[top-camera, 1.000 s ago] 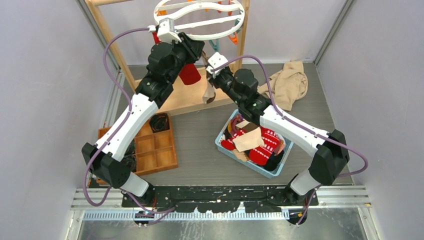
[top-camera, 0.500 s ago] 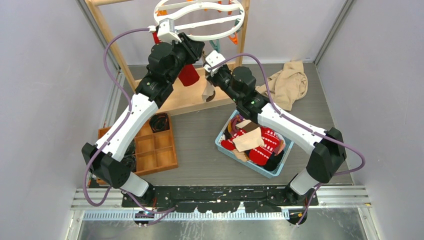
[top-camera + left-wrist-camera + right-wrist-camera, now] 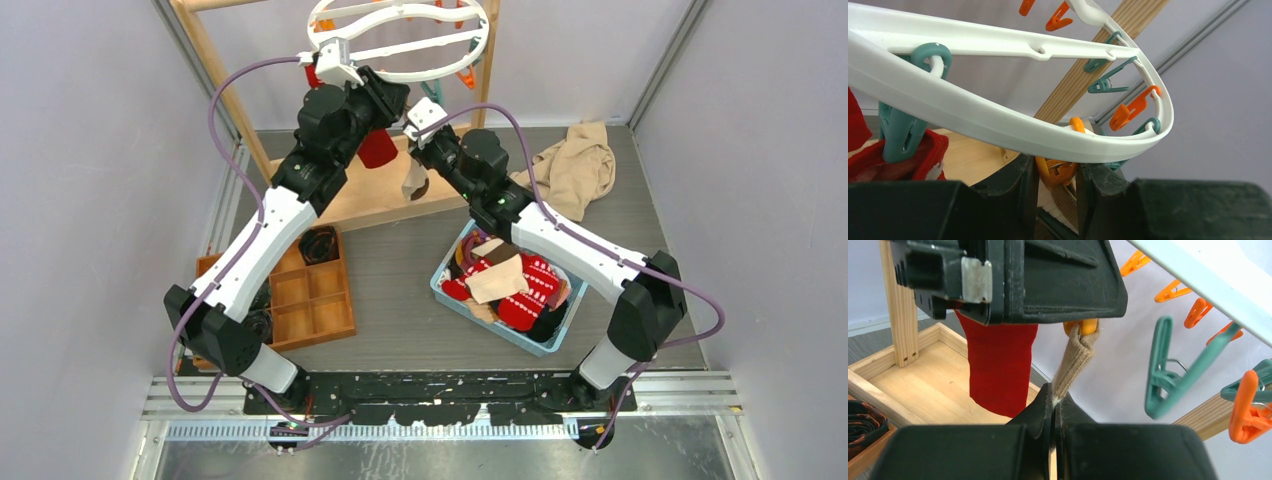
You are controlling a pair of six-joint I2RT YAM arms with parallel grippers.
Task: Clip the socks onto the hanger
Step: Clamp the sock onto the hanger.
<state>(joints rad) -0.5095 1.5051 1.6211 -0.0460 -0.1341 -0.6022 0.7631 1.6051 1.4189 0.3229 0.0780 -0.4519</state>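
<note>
Squeezing orange clip (image 3: 1060, 169) in left jaws; pinching tan sock (image 3: 1075, 359) just below in right jaws, stretched upward to clip's mouth.

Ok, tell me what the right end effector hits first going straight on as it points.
Pinching the tan sock, the right end effector points at the orange clip squeezed by the left end effector; likely that clip first, though depth is unclear.

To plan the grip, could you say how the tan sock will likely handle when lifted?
Probably floppy: the tan sock hangs limp below the right gripper in the top view. Likely light: a fingertip pinch holds it taut up to the orange clip.
</note>
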